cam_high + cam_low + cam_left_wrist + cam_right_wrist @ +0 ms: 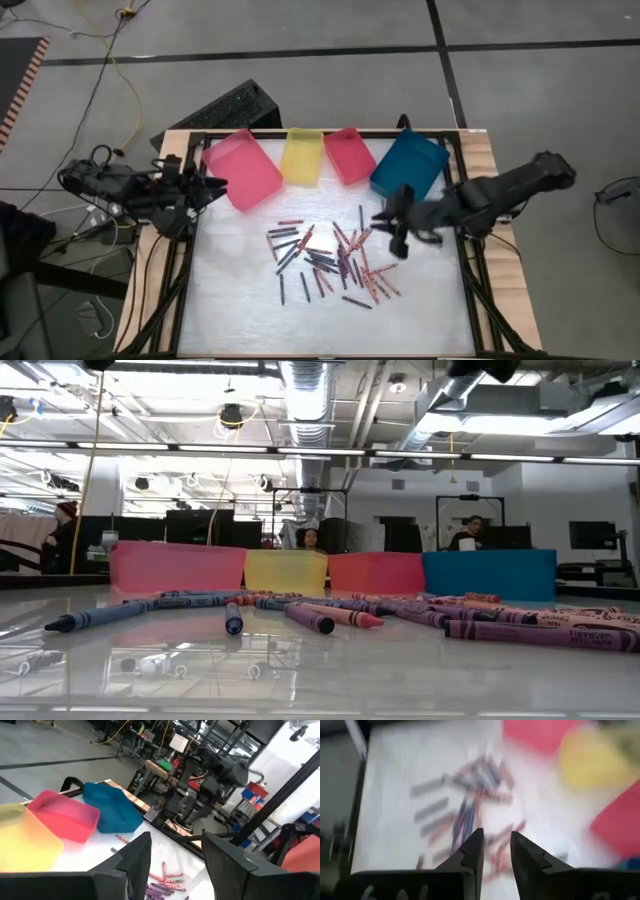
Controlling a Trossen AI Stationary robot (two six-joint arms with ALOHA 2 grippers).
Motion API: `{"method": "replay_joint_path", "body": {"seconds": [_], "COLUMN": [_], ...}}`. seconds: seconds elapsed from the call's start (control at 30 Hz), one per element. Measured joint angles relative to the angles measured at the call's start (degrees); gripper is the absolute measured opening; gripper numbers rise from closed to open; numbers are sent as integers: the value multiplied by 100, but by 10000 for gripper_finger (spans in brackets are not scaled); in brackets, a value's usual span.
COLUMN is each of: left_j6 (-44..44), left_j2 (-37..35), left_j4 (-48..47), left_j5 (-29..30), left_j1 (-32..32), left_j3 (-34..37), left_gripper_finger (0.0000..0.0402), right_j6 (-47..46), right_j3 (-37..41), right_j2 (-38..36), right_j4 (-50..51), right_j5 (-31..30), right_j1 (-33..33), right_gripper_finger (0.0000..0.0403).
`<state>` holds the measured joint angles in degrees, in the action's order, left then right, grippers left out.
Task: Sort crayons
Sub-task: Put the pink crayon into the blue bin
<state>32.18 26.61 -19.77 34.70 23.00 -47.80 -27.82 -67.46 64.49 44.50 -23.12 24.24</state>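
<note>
Several crayons (330, 260) in red, pink, purple, blue and black lie flat and scattered on the white table top; the low view shows them in a row (330, 618). At the far edge stand a pink tray (242, 168), a yellow tray (302, 156), a red tray (349, 154) and a blue tray (410, 165). My left gripper (215, 185) hovers open at the table's left edge beside the pink tray, holding nothing (172, 865). My right gripper (395, 222) hangs open above the right part of the crayon heap, in front of the blue tray, its fingers (495, 852) tilted down and empty.
A black frame and wooden border (485, 150) run around the table top. A dark keyboard-like thing (225, 108) lies on the floor behind the table. Bare white surface (240, 300) lies near and left of the crayons. People (470, 532) are in the room beyond.
</note>
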Motion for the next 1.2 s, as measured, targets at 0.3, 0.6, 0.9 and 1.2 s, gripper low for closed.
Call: {"method": "replay_joint_path", "body": {"seconds": [0.3,0.6,0.9,1.2], "left_j6": [-6,-131,-369,-371], "left_j2": [0,0,0,2], "left_j4": [-260,-534,-535,-795], "left_j5": [16,262,468,622], "left_j1": [0,0,-1,0], "left_j3": [-43,-43,-43,-43], "left_gripper_finger": [164,164,165,165], "right_j6": [-1136,-1482,-231,719], "right_j3": [-433,-437,-437,-375], "right_j2": [1148,2081,2783,3328], "right_j4": [1272,1750,1723,1280], "right_j5": [237,1170,1264,1126], "right_j1": [827,1055,976,744], "right_gripper_finger": [98,151,245,245]}}
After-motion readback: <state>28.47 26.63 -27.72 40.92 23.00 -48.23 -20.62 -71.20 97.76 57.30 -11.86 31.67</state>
